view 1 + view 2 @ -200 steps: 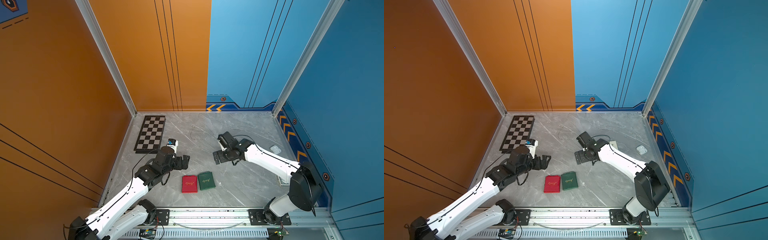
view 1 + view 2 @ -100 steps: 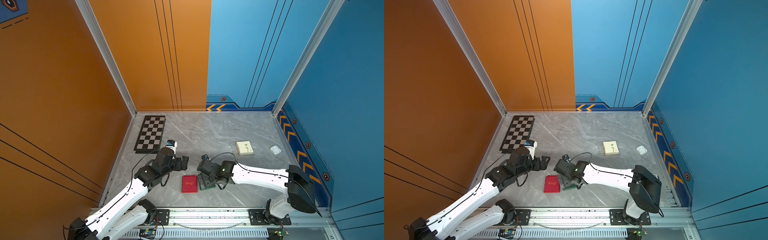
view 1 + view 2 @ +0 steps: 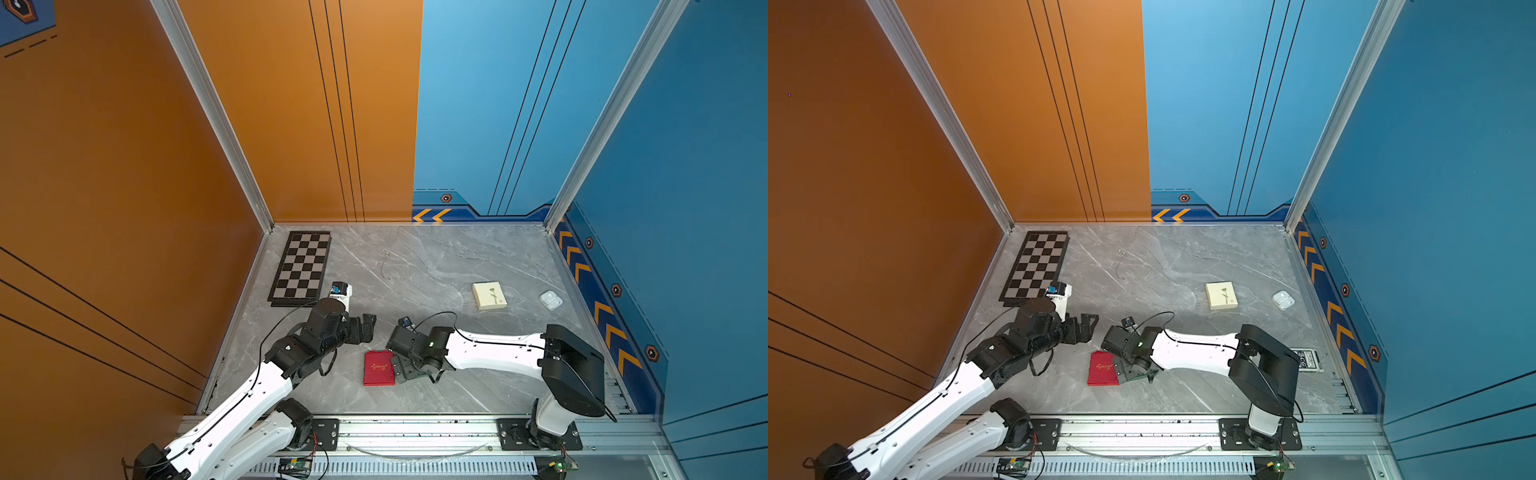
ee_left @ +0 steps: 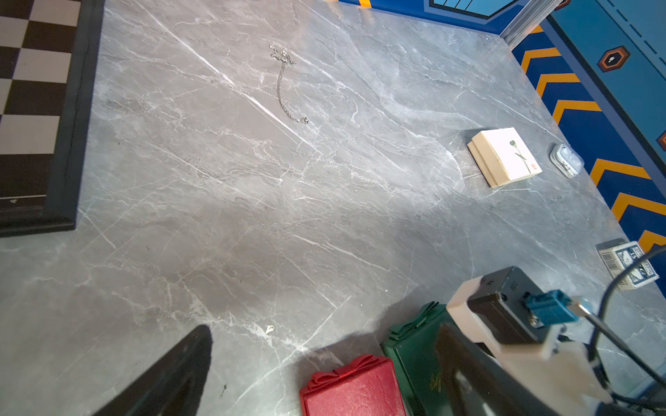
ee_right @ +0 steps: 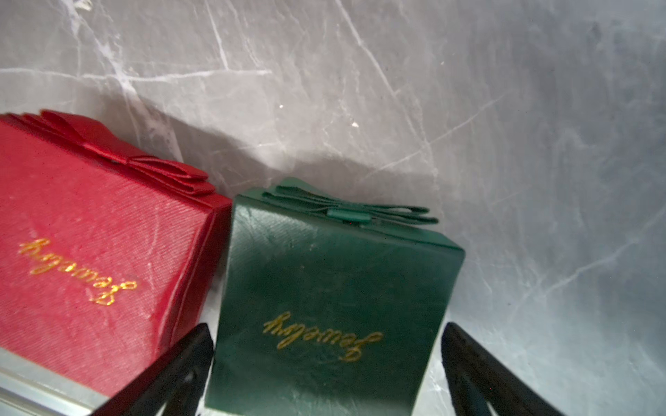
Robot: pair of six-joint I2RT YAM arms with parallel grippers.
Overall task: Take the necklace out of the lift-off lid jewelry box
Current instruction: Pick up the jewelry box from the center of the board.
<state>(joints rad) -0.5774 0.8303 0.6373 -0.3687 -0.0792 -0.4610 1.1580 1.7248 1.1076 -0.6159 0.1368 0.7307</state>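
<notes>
Green jewelry box (image 5: pixel 335 273), lower centre of frame: we found right gripper (image 5: pixel 326 326) astride it, spread wide, apparently gripping nothing.

High top views share the table (image 3: pixel 436 270); close wrist views share the green box (image 5: pixel 324 288).

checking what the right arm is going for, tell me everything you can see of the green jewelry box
The green jewelry box is dark green with a leather-look textured skin, gold script reading Jewelry on its lid and a flat green bow at one edge. It is closed and rests on the grey marble table, close against the red jewelry box. The right gripper straddles it with open jaws, a finger each side; contact cannot be told.
</notes>
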